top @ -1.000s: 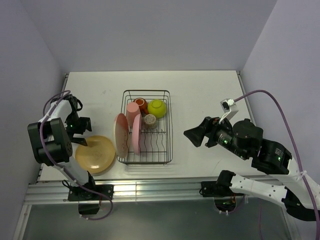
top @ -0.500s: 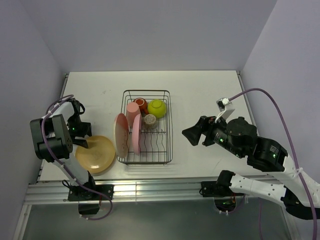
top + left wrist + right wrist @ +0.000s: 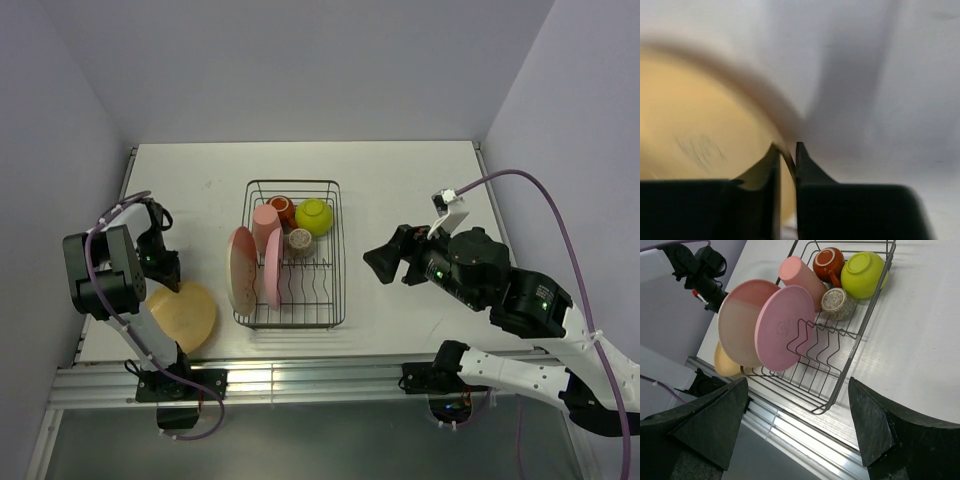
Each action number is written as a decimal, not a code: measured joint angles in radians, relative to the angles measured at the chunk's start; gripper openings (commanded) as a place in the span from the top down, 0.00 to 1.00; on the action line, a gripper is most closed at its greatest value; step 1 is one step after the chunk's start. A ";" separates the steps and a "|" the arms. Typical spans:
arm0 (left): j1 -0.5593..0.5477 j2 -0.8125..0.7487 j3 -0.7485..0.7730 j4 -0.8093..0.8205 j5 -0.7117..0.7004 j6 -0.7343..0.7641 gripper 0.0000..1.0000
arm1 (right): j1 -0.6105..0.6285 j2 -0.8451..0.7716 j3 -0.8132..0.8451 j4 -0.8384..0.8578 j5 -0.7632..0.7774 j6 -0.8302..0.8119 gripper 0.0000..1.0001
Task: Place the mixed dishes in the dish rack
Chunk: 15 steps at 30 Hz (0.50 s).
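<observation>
- The dish rack [image 3: 315, 292] is already carrying six of the dishes, and it is sitting mid-counter [image 3: 400, 180].
- The pink-and-cream plate [image 3: 240, 270] and the pink plate [image 3: 273, 268] are standing on edge, side by side, at the rack's left side.
- The salmon-pink tumbler [image 3: 265, 222], red-orange cup [image 3: 281, 210], lime-green bowl [image 3: 313, 216] and small tan bowl [image 3: 299, 240] are crowding the far end.
- The yellow-orange plate [image 3: 185, 312] is waiting outside, left of the rack by the counter's near edge, and it is looking tilted.
- The left pincer [image 3: 786, 159] is pinching that plate's rim, closed with one finger on each face.
- The right pincer [image 3: 380, 264] is hovering spread wide to the right of the rack, carrying nothing.
- The loading is looking nearly finished, with only this one plate left to go in.
- Free prongs are showing to the right of the pink plate, likely where it belongs.
</observation>
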 measured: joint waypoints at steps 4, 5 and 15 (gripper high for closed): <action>-0.003 0.015 0.013 -0.078 -0.013 0.022 1.00 | -0.001 0.023 0.032 -0.008 0.011 -0.006 0.12; 0.003 0.029 0.025 -0.084 -0.014 0.025 1.00 | -0.001 0.030 0.040 -0.012 0.014 -0.008 0.12; 0.106 0.105 0.581 -0.137 -0.011 0.113 1.00 | -0.005 0.080 0.135 -0.051 0.037 -0.019 0.12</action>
